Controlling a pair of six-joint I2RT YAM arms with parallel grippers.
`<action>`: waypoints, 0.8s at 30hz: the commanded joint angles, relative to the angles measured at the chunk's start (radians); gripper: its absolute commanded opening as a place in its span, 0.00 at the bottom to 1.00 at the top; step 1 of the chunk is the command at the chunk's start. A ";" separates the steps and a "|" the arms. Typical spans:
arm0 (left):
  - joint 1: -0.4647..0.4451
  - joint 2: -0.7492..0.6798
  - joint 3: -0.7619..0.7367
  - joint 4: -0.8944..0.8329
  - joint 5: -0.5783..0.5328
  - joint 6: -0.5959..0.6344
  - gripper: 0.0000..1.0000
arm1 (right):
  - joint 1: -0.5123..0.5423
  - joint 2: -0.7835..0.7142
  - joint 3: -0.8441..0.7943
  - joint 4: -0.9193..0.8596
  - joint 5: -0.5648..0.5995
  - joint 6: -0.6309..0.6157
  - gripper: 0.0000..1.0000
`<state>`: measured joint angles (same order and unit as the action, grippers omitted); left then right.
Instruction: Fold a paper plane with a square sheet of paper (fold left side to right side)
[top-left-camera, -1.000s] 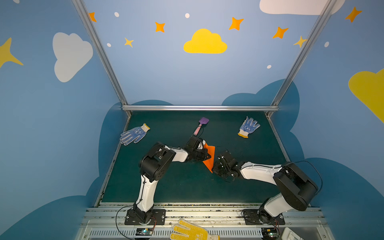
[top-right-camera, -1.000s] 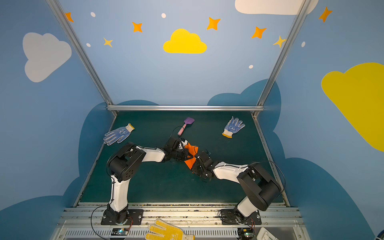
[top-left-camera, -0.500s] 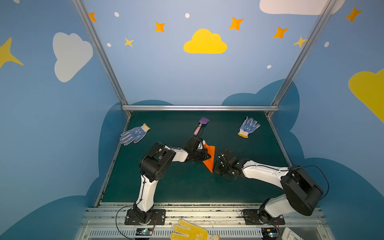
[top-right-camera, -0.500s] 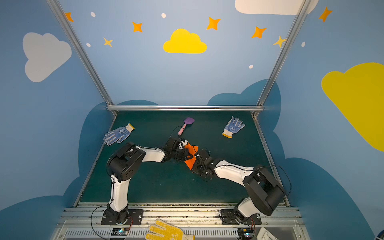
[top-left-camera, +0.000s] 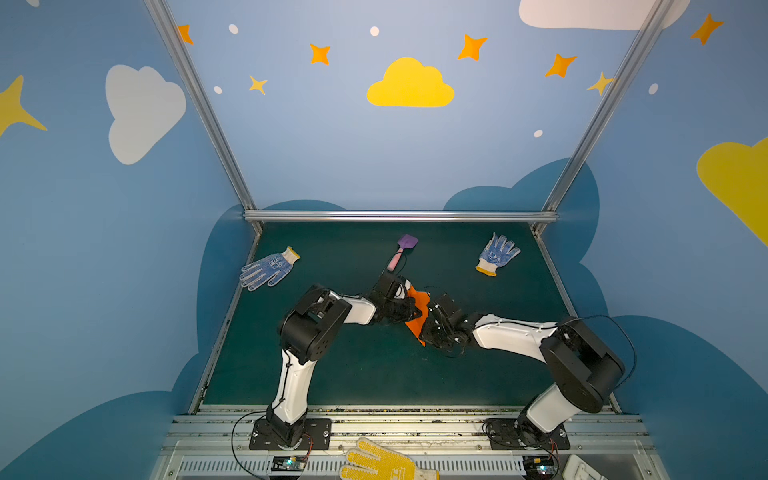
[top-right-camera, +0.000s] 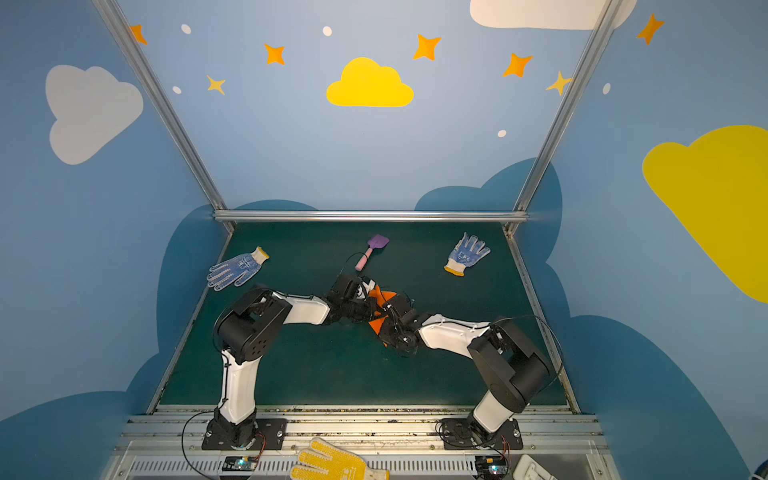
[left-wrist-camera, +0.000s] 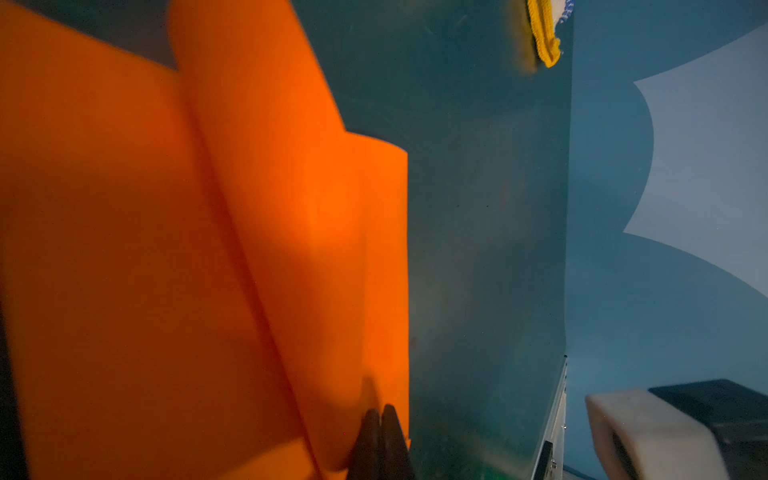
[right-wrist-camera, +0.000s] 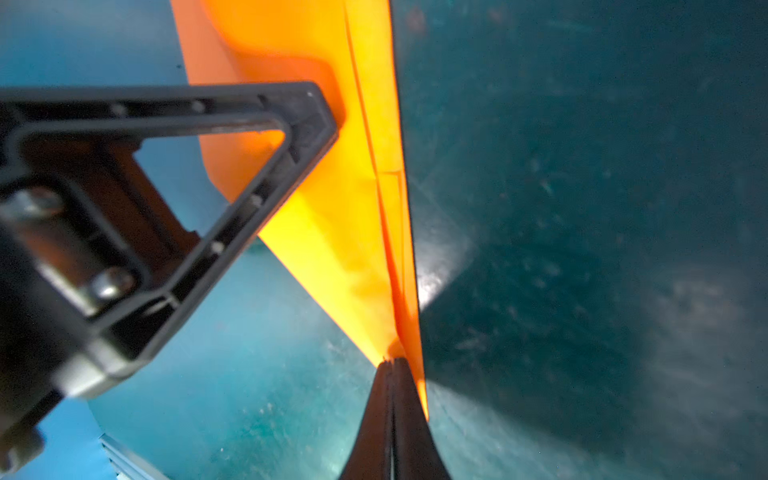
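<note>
The square sheet of paper (top-left-camera: 419, 308) (top-right-camera: 383, 296) is folded into a pointed orange wedge with loose layers, lying on the middle of the green table between both grippers. My left gripper (top-left-camera: 402, 309) (top-right-camera: 365, 306) (left-wrist-camera: 380, 409) is shut on an edge of the paper (left-wrist-camera: 208, 249). My right gripper (top-left-camera: 428, 329) (top-right-camera: 390, 326) (right-wrist-camera: 392, 361) is shut and presses on the fold near the narrow pointed tip of the paper (right-wrist-camera: 353, 216). In the right wrist view a black finger of the left gripper (right-wrist-camera: 257, 174) lies against a curled flap. The arms hide much of the paper in both top views.
A purple-headed, pink-handled spatula (top-left-camera: 401, 250) lies just behind the grippers. Blue-dotted gloves lie at the back left (top-left-camera: 268, 271) and back right (top-left-camera: 496, 254). A yellow glove (top-left-camera: 382, 463) rests on the front rail. Blue walls enclose the table.
The right arm's elbow swung out and came back a little. Both grippers stay shut; the left one keeps its place while the right one moves across the still orange paper.
</note>
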<state>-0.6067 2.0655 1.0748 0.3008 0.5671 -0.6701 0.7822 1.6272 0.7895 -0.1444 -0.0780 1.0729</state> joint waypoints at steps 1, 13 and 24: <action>0.025 0.033 -0.042 -0.112 -0.080 0.002 0.04 | -0.008 0.021 0.012 -0.001 0.016 -0.011 0.00; 0.029 0.029 -0.046 -0.106 -0.081 -0.004 0.04 | 0.010 -0.025 -0.098 -0.094 0.006 -0.096 0.00; 0.031 0.025 -0.056 -0.089 -0.084 -0.038 0.04 | -0.016 -0.148 -0.208 -0.094 -0.063 -0.110 0.00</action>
<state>-0.5999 2.0655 1.0630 0.3206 0.5728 -0.6968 0.7826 1.4769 0.6136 -0.1040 -0.1127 0.9848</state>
